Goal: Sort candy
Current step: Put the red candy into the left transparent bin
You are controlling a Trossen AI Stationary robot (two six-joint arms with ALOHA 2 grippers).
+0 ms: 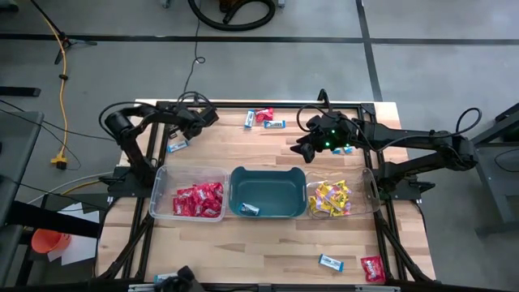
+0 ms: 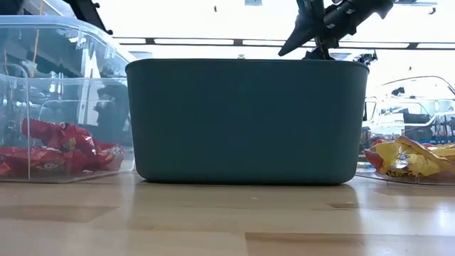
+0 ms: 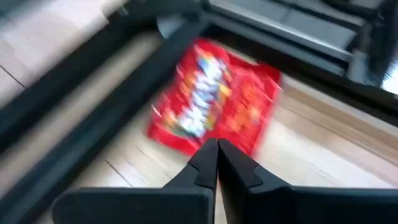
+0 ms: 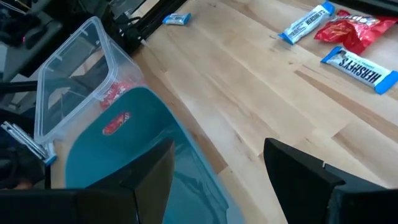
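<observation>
My left gripper (image 3: 217, 148) is over the table's far left part (image 1: 204, 120), shut and empty beside a glossy red candy packet (image 3: 214, 93). The high view hides that packet under the gripper. My right gripper (image 4: 217, 177) hangs open and empty above the boards just beyond the teal tub (image 1: 262, 172); it also shows in the high view (image 1: 308, 148). Red candy (image 1: 199, 200) fills the clear left bin. Yellow candy (image 1: 330, 197) lies in the clear right bin. A blue-and-white packet (image 1: 249, 208) lies in the tub. My left gripper holds nothing between its two shut fingers. The red packet lies flat past the fingertips, printed face to the wrist camera, on the boards by the table's black frame rail. The view is blurred.
Loose candy lies flat at the far edge: a red packet (image 4: 348, 28) and two blue-and-white ones (image 4: 359, 68), (image 4: 305, 23). Another blue-and-white packet (image 1: 177, 146) lies at the far left. A blue-and-white (image 1: 330, 261) and a red packet (image 1: 372, 268) lie near the front right.
</observation>
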